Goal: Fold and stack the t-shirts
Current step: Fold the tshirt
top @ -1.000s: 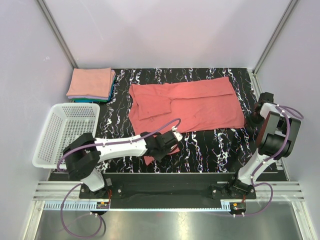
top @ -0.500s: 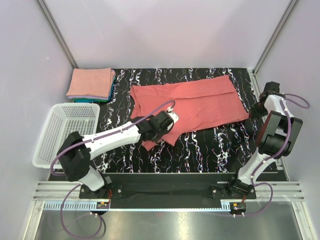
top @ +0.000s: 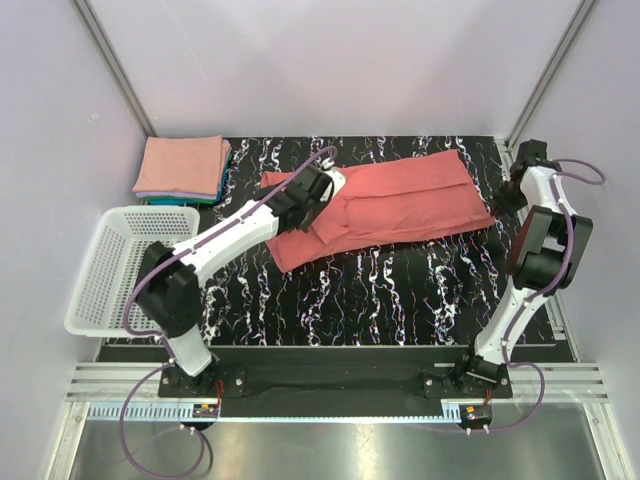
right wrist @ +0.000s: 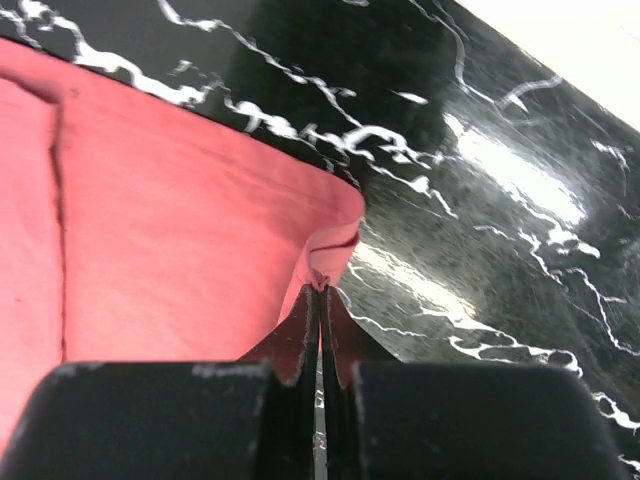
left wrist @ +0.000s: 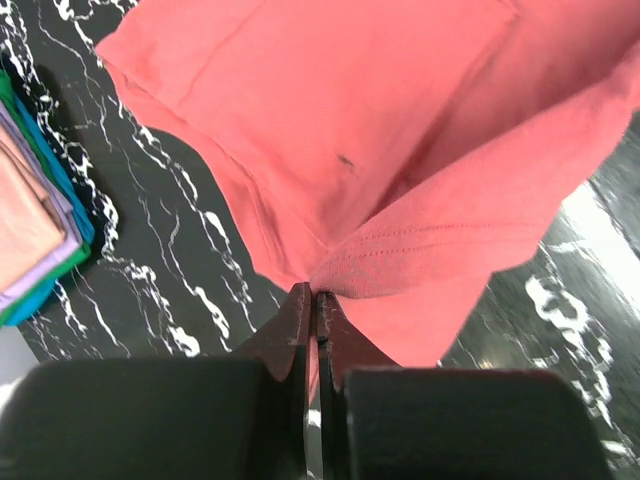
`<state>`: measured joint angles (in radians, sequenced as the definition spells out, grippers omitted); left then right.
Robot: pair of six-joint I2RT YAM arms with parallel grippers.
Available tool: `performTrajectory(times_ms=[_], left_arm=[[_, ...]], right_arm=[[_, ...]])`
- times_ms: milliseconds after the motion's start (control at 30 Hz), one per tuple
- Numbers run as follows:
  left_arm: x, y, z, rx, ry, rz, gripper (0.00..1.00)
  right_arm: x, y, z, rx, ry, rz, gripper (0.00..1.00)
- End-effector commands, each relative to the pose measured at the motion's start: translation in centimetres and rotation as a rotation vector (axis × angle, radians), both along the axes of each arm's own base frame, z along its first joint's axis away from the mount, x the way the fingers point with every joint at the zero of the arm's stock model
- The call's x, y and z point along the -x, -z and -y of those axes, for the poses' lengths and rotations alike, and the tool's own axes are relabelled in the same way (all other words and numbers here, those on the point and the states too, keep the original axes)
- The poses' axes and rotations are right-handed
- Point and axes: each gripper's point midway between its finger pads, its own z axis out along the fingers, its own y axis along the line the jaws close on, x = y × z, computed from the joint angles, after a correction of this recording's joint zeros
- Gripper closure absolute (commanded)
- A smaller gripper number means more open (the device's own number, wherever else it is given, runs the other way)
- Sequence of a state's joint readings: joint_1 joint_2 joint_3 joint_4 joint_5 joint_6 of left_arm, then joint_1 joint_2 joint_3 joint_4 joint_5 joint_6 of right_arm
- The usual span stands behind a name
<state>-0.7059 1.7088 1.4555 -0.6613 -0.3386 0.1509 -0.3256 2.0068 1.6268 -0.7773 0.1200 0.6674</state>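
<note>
A coral-red t-shirt (top: 400, 200) lies across the back of the black marbled table, its near edge folded up over itself. My left gripper (top: 322, 190) is shut on a fold of the shirt's cloth (left wrist: 400, 260) over its left part. My right gripper (top: 508, 198) is shut on the shirt's right corner (right wrist: 325, 262) near the table's right edge. A stack of folded shirts (top: 182, 170), salmon pink on top with teal beneath, sits at the back left; its edge shows in the left wrist view (left wrist: 35, 240).
A white mesh basket (top: 130, 265) stands at the left, in front of the folded stack. Grey walls close in the back and sides. The table's right edge (top: 505, 160) runs just past my right gripper.
My left gripper has carried the shirt's near edge from the table's front towards the back, folding it over. My right gripper has moved backward with its corner of the shirt.
</note>
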Motion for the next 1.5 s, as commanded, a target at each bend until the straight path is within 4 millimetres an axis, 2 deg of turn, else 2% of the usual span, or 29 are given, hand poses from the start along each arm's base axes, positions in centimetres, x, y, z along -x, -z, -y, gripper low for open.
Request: performTrajectory(times_ms=[0, 33, 100, 167, 433, 567, 600, 667, 700, 733, 967, 1167, 1467], left_arm=[[-2.6, -0.9, 0.1, -0.010, 0.007, 0.040, 1.00], [-2.9, -0.7, -0.2, -0.014, 0.001, 0.036, 1.00], [-4.0, -0.5, -0.6, -0.010, -0.018, 0.031, 1.00], [-5.0, -0.4, -1.4, -0.002, -0.045, 0.023, 1.00], [-7.5, 0.2, -1.9, -0.005, -0.084, 0.031, 1.00], [-8.1, 0.9, -1.9, -0.008, -0.090, 0.020, 1.00], [-8.2, 1.2, -1.8, -0.005, -0.089, 0.016, 1.00], [-8.4, 1.6, -1.9, -0.007, -0.089, 0.010, 1.00], [-8.5, 1.7, -1.9, -0.007, -0.091, 0.012, 1.00], [-8.5, 1.9, -2.0, -0.010, -0.091, 0.011, 1.00], [-10.1, 1.9, -2.9, -0.006, -0.119, 0.023, 1.00], [-10.8, 2.1, -2.7, 0.011, -0.123, 0.018, 1.00], [-11.8, 2.8, -3.1, 0.011, -0.143, 0.017, 1.00]], right_arm=[[-0.9, -1.0, 0.9, 0.042, -0.029, -0.013, 1.00], [-1.6, -1.7, 1.0, 0.048, -0.038, 0.000, 1.00], [-2.3, -1.4, 0.8, 0.034, -0.073, -0.004, 1.00], [-3.3, -1.9, 0.8, 0.034, -0.092, 0.012, 1.00], [-6.4, -2.6, 0.1, 0.021, -0.150, 0.060, 1.00], [-7.7, -1.8, -0.9, -0.024, -0.180, 0.079, 1.00], [-8.0, -1.0, -1.1, -0.036, -0.189, 0.069, 1.00], [-8.8, -1.2, -1.6, -0.028, -0.213, 0.077, 1.00], [-8.9, -0.4, -1.6, -0.022, -0.221, 0.056, 1.00], [-9.3, -0.9, -1.6, -0.013, -0.225, 0.063, 1.00], [-9.8, 0.1, -1.6, -0.022, -0.204, 0.060, 1.00], [-9.7, 0.5, -1.3, -0.013, -0.194, 0.045, 1.00], [-11.0, 0.2, -1.2, -0.018, -0.187, 0.080, 1.00]])
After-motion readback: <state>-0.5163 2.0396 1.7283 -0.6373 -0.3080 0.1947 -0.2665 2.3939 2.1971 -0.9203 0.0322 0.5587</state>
